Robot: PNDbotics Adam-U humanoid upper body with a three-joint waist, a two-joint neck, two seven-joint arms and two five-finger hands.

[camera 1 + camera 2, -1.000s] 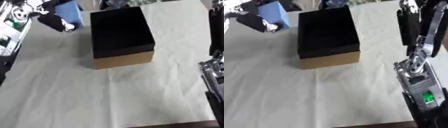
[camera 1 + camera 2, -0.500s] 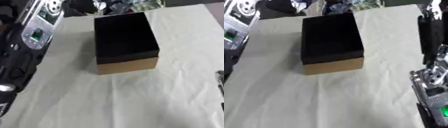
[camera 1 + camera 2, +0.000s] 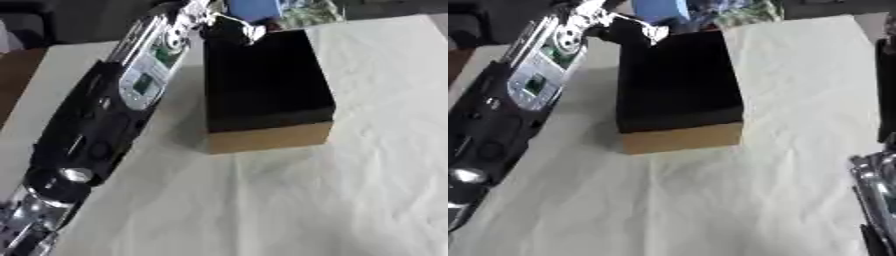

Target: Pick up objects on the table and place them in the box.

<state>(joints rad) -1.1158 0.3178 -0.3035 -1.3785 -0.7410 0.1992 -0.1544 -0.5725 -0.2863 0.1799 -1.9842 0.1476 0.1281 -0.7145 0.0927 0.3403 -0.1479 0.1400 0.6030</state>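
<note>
An open cardboard box [image 3: 262,90] with a dark inside and a tan front wall stands in the upper middle of the cloth-covered table [image 3: 350,200]. My left arm runs from the lower left corner up to the box's far left corner. There my left hand [image 3: 223,25] is shut on a blue object [image 3: 255,7], held just beyond the box's far rim. The top edge of the view cuts off part of the blue object. Only a dark strip of my right hand [image 3: 887,90] shows at the right edge of the right eye view, well clear of the box.
A patterned greenish clutter [image 3: 306,14] lies just past the box's far edge. The table's left edge [image 3: 35,85] runs beside a brown surface. My right arm's silver wrist [image 3: 877,185] stands at the lower right.
My left arm has swung to the right with the blue object, from the far left corner to the box's far rim. The right arm has hardly moved.
</note>
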